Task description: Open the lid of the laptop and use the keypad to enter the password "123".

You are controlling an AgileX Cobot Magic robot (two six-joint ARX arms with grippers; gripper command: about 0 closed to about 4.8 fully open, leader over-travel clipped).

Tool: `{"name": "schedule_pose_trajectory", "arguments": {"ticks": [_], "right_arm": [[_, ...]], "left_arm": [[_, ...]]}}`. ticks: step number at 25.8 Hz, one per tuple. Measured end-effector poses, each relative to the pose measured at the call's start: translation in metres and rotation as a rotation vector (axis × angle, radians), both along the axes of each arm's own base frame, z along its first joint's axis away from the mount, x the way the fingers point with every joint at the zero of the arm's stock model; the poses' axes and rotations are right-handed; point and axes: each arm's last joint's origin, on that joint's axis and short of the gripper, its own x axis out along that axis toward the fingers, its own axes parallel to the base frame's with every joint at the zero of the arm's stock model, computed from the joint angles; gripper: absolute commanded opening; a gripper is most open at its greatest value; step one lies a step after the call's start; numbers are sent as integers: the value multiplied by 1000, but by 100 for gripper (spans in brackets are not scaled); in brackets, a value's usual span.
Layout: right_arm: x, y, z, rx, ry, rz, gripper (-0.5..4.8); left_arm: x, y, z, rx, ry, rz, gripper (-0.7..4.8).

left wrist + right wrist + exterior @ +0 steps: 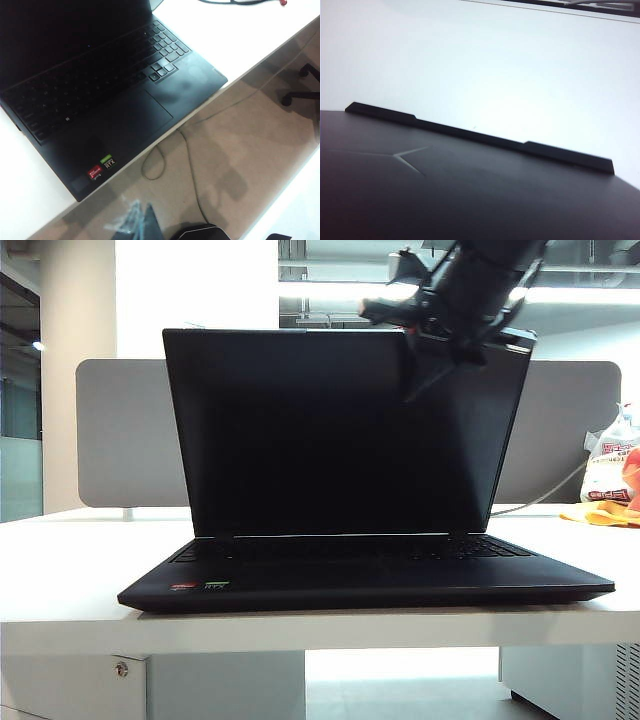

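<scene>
Laptop (365, 580) on white bench (60, 580): lid (340, 430) raised, matte black, Y emblem on back; keypad (95, 75) low black keys. My right claw (425, 375) pressed together at lid's top edge; left claw unseen.

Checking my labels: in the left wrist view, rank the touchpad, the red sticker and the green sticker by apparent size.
1. Smooth black rectangular touchpad.
2. Small red sticker and small green-topped sticker: alike, not ranked.

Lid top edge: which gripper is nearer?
Right. The right gripper hangs at the lid's top right edge; the left gripper is unseen, its camera overlooking the keypad.
</scene>
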Motion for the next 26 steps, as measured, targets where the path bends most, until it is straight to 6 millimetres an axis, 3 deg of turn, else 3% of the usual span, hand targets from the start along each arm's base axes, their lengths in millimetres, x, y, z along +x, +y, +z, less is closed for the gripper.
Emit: {"name": "schedule_pose_trajectory", "arguments": {"ticks": [7,16,26], "right_arm": [[28,0,11,-16,29,9,-6],[37,-8,20,1,-3,-18,-6],[57,1,37,32,-55,-9,-6]], "left_arm": [[0,0,0,1,2,1,-5],[0,0,0,0,2,2,-5],[0,0,0,-3,6,4,-5]]}}
